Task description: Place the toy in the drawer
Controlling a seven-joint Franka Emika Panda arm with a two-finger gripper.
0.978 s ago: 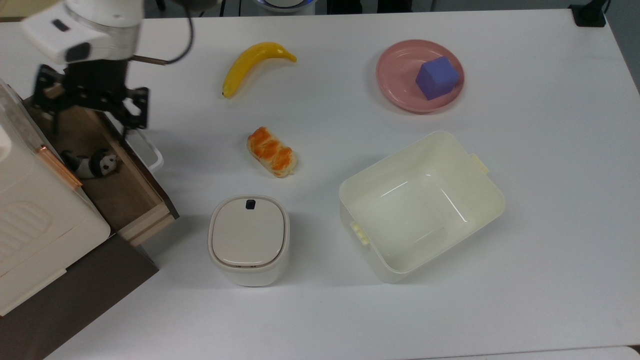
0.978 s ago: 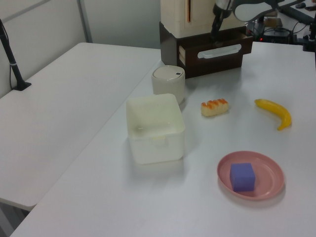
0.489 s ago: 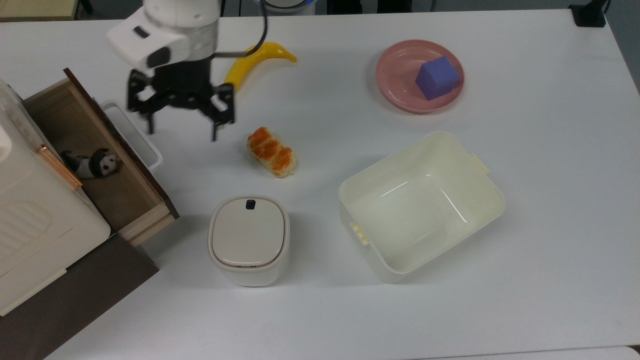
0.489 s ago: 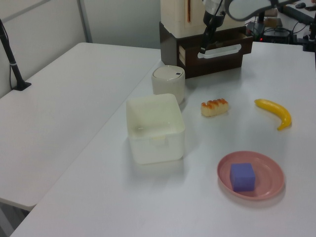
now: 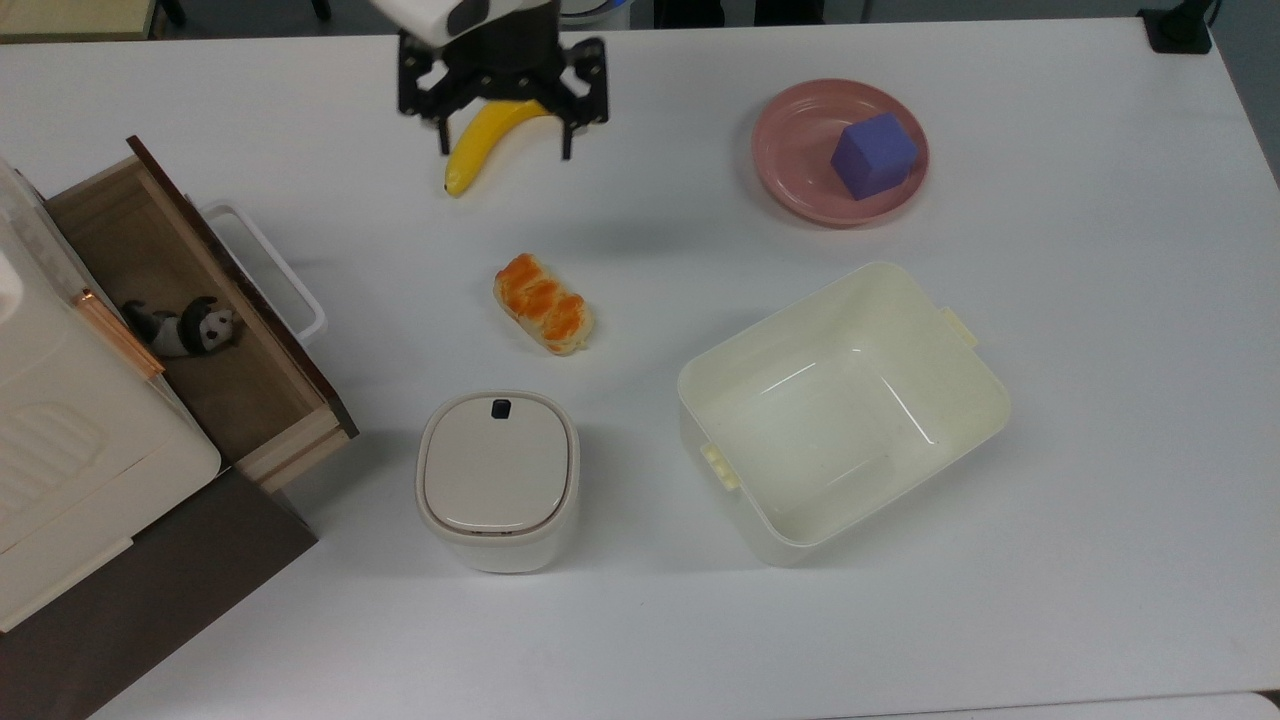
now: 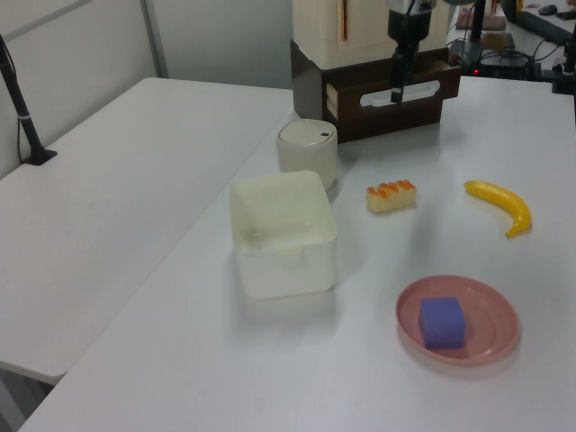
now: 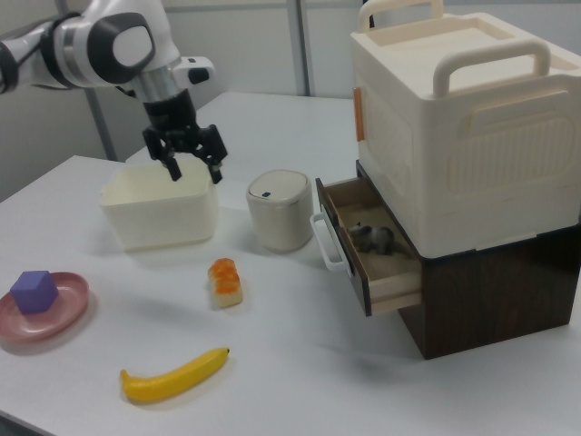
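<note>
The toy (image 5: pixel 185 328), a small black-and-white panda, lies inside the open drawer (image 5: pixel 225 395) at the top view's left, close to the cabinet. In the right view the toy (image 7: pixel 374 238) rests on the brown bottom of the drawer (image 7: pixel 392 277). My gripper (image 5: pixel 505 152) hangs open and empty above the table at the far edge, over the banana (image 5: pixel 462 165) and well away from the drawer. In the right view the gripper (image 7: pixel 195 173) hovers high over the cream bin. In the left view the gripper (image 6: pixel 396 90) stands in front of the drawer's dark front panel (image 6: pixel 351 99).
A cream box (image 5: pixel 60 440) sits on the dark cabinet above the drawer. On the table stand a bread loaf (image 5: pixel 543 302), a lidded white container (image 5: pixel 497 478), a cream bin (image 5: pixel 845 405) and a pink plate (image 5: pixel 795 150) holding a purple cube (image 5: pixel 873 155).
My gripper has swept from above the drawer toward the top view's right and far edge, ending over the banana. The toy stays still in the drawer.
</note>
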